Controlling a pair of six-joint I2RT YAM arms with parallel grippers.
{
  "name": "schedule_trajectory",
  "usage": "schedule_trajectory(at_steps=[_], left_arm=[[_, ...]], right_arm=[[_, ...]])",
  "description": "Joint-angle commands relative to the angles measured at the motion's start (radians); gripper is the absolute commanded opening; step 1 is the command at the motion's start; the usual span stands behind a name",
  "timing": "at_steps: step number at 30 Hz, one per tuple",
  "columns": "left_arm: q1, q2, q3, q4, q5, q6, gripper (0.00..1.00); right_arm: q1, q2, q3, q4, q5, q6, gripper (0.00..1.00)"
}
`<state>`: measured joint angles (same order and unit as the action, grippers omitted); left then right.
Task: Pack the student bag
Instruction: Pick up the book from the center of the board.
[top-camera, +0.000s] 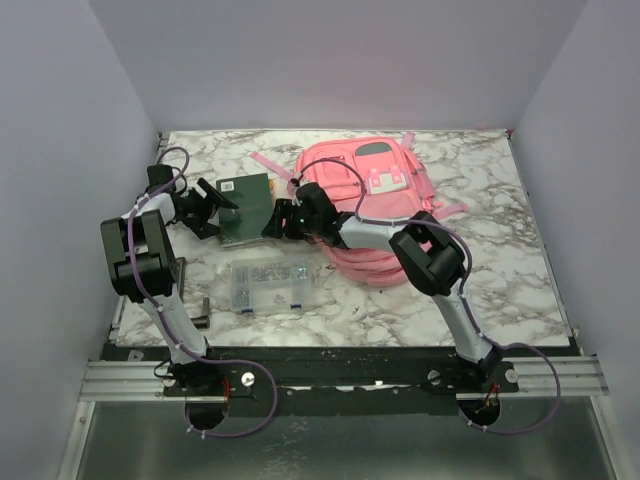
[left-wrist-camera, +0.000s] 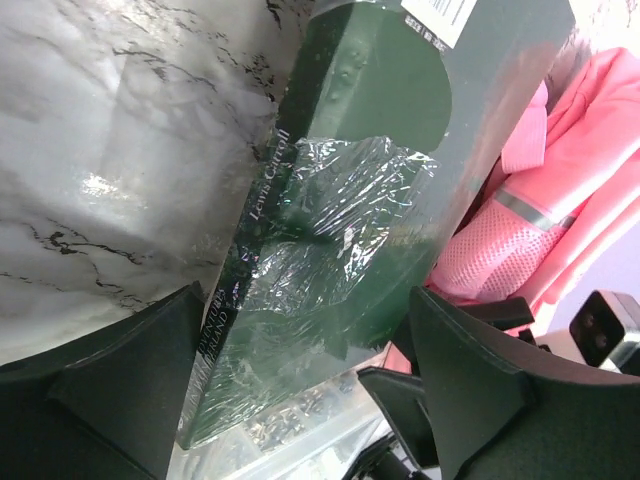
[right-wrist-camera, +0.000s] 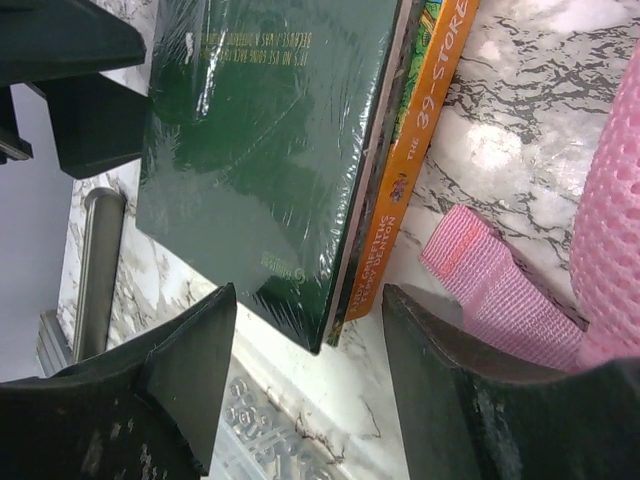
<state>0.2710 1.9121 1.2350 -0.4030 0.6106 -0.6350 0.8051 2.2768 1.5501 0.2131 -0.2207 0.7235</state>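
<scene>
The pink student bag (top-camera: 372, 190) lies at the back centre of the marble table, and its mesh side shows in the left wrist view (left-wrist-camera: 585, 140). A green shrink-wrapped book (top-camera: 247, 207) lies left of it, on top of an orange-spined book (right-wrist-camera: 425, 150). My left gripper (top-camera: 212, 205) is open at the green book's left edge, and the book (left-wrist-camera: 340, 220) reaches between its fingers (left-wrist-camera: 130, 390). My right gripper (top-camera: 272, 222) is open at the books' near right corner (right-wrist-camera: 270, 170), with its fingers (right-wrist-camera: 450, 390) astride that corner. A pink strap (right-wrist-camera: 490, 280) lies beside it.
A clear plastic compartment box (top-camera: 270, 285) with small metal parts sits just in front of the books and also shows in the right wrist view (right-wrist-camera: 270, 440). A short grey metal bar (top-camera: 202, 310) lies near the left arm. Grey walls enclose the table.
</scene>
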Motion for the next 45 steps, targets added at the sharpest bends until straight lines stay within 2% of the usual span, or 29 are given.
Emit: schedule_trajectory(at_steps=[1,16,21,28,41,45], left_arm=[[-0.004,0.003,-0.006,0.050,0.112,-0.034,0.83],[-0.052,-0.201,-0.091,0.098,0.094,-0.042,0.79],[-0.061,-0.205,-0.116,0.149,0.148,-0.060,0.71],[-0.083,-0.201,-0.138,0.212,0.209,-0.069,0.51],[-0.117,-0.185,-0.152,0.289,0.309,-0.063,0.43],[-0.123,-0.180,-0.152,0.303,0.333,-0.059,0.37]], right_arm=[[0.003,0.044,0.049,-0.013,0.012,-0.010,0.63],[0.003,0.070,0.068,-0.008,0.003,0.003,0.59],[0.003,0.054,0.046,0.014,-0.004,0.008,0.57],[0.003,0.029,0.005,0.075,-0.032,0.025,0.57],[0.004,-0.004,-0.051,0.168,-0.092,0.018,0.57],[0.000,-0.026,-0.068,0.186,-0.127,-0.008,0.57]])
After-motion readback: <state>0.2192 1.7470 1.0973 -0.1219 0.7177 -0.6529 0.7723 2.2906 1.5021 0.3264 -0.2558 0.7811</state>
